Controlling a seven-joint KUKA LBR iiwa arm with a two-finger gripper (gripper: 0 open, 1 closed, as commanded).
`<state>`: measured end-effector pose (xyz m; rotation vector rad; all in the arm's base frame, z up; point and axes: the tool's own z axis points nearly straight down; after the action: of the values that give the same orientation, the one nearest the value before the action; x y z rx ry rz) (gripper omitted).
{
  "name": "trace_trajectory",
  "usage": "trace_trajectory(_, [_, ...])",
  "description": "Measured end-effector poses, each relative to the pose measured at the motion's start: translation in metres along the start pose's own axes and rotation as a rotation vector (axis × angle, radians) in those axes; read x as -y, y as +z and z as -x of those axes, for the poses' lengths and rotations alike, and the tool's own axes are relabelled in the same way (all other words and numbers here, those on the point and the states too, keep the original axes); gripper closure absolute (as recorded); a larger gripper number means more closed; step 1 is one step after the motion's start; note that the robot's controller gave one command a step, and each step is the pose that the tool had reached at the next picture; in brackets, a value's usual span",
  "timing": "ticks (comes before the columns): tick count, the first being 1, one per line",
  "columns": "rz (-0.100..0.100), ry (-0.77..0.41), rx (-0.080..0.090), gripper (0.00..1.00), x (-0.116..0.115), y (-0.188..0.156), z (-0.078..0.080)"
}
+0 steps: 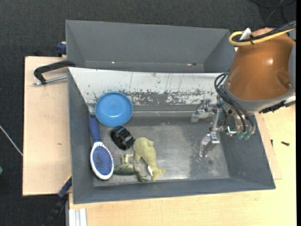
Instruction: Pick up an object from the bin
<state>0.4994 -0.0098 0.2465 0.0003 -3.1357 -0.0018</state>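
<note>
Huddled at the left of the grey metal bin (244,166): a round blue plastic bowl (114,108) rearmost, a blue-and-white oval hairbrush (101,160) along the wall, a small black cylinder (122,137), a yellow-green toy animal (146,154) lying frontmost

Bin (80,135) matt grey metal (back wall scuffed); blue bowl (114,108) smooth plastic; orange wrist cover (261,74) glossy.

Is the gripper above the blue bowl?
No: the gripper hangs over bare floor on the right of the bin, well apart from the blue bowl at the left.
</note>
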Motion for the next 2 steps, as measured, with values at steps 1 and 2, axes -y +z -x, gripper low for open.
trace_trajectory(1, [0.003,-0.041,0.004,0.00,-0.095,0.065,0.041])
trace_trajectory(2, [0.000,-0.208,0.001,0.00,-0.121,0.171,0.018])
